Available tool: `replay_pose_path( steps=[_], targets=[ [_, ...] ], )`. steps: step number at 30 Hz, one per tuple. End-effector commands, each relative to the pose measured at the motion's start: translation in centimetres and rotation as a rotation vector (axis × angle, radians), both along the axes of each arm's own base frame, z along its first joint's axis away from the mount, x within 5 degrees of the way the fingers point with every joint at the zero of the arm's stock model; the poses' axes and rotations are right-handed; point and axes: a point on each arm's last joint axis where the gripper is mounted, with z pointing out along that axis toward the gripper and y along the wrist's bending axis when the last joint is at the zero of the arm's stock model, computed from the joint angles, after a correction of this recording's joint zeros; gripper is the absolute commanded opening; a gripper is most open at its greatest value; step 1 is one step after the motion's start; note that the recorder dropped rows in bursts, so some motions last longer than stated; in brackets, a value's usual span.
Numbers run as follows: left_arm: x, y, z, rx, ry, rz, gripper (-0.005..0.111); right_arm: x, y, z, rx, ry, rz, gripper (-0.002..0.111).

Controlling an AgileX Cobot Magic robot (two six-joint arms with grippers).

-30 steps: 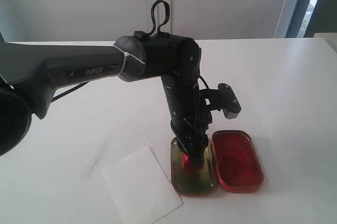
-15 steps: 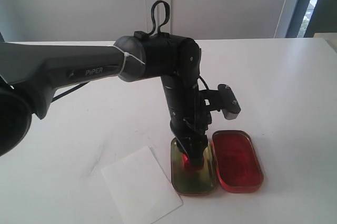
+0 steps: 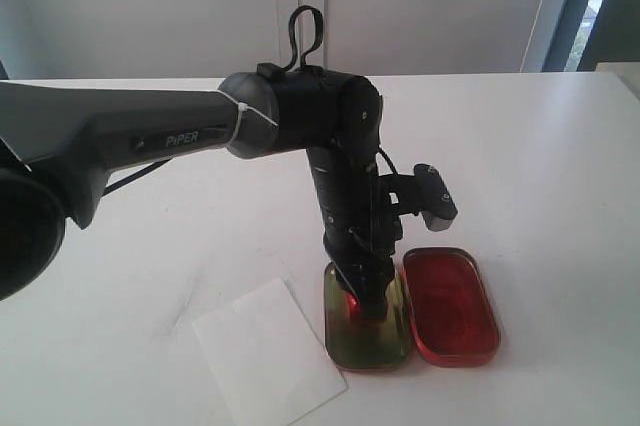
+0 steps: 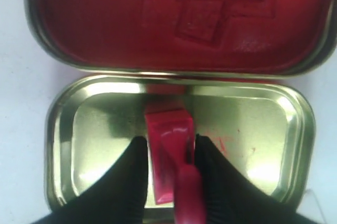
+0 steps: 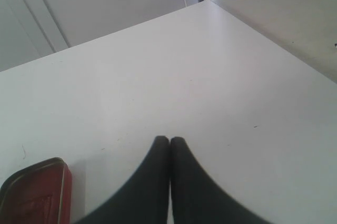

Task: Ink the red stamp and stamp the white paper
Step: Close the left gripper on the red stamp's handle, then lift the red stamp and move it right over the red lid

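Note:
The red stamp [image 4: 168,134] sits between the black fingers of my left gripper [image 4: 169,142], which is closing on it. The stamp's block base points down into the gold-coloured tin lid [image 4: 105,119]. In the exterior view the left gripper [image 3: 366,298] reaches straight down into that lid [image 3: 365,348], and only a bit of the stamp [image 3: 352,301] shows. The red ink pad tin [image 3: 450,306] lies open just right of the lid. The white paper [image 3: 265,351] lies flat left of the lid. My right gripper [image 5: 169,140] is shut and empty over bare table.
The left arm's dark forearm [image 3: 130,131] crosses the table from the left. The wrist camera housing [image 3: 435,191] juts out above the red tin. In the right wrist view a corner of the red tin [image 5: 31,192] shows, and the table's edge [image 5: 263,40] runs beyond.
The left arm has shifted only very slightly; the stamp stays between the gripper's fingers over the gold lid. Paper and tins have not moved.

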Motion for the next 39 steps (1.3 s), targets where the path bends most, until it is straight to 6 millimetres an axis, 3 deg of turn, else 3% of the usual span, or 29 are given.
replay_pose_path(
  steps=[1,5,10,18,26,39],
  targets=[
    [-0.1,0.1,-0.3,0.022,0.026,0.001,0.025,0.0,0.0,-0.1,-0.005,-0.008,0.003,0.0],
    [-0.1,0.2,-0.3,0.028,0.023,-0.002,0.0,0.0,0.0,-0.1,-0.005,-0.008,0.003,0.0],
    [-0.1,0.2,-0.1,0.026,0.022,-0.003,0.0,0.0,0.0,-0.1,0.014,-0.011,-0.001,0.0],
    [-0.4,0.6,1.9,0.018,0.008,-0.009,0.0,0.0,0.0,-0.1,0.014,-0.011,-0.001,0.0],
    [-0.6,0.8,2.3,0.033,0.027,0.006,0.0,0.0,0.0,-0.1,0.014,-0.011,-0.001,0.0],
    [0.0,-0.4,7.0,-0.068,-0.001,0.04,0.0,0.0,0.0,-0.1,0.014,-0.011,-0.001,0.0]
  ],
)
